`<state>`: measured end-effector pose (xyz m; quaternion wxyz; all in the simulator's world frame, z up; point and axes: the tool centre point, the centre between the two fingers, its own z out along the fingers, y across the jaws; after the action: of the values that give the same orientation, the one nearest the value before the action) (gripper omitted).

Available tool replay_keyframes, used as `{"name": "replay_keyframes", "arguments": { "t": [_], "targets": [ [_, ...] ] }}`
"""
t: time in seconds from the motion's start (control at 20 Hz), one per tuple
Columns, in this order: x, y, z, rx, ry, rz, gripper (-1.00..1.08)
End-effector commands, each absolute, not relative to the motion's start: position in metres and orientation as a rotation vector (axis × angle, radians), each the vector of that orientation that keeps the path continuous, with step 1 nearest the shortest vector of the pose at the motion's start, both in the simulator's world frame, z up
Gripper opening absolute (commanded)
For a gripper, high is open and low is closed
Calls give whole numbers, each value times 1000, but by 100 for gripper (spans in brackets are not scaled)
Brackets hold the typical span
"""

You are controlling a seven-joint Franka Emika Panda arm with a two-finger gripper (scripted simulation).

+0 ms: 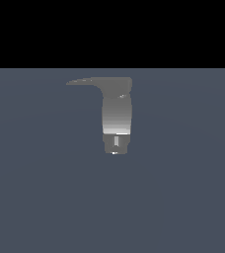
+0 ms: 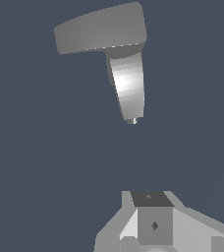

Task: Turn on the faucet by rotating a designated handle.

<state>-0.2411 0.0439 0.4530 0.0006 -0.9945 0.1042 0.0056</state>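
facing the faucet (image 2: 127,88), well clear of it.
we saw its handle (image 2: 92,32) ahead of our pincer (image 2: 153,221), nothing touching; whether the jaws stood apart or together we could not tell.

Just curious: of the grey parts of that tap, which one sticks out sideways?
The handle: a thin flat lever tapering to a point toward the exterior view's left. The faucet body is a thick upright cylinder.

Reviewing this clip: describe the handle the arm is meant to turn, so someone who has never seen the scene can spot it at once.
On the plain dark blue-grey floor stands a single small grey metallic faucet, an upright cylinder. The handle is the thin flat lever jutting sideways from its top toward the exterior view's left. Unlike the thick round body, it is flat and tapers to a point.
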Motion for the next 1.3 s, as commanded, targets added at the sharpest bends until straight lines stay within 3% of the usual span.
{"name": "replay_keyframes", "arguments": {
  "t": [0.0,1.25],
  "targets": [
    [-234,54,446,-3113,409,18,-100],
    [-134,131,372,-2890,1210,17,-100]
  ]
}}
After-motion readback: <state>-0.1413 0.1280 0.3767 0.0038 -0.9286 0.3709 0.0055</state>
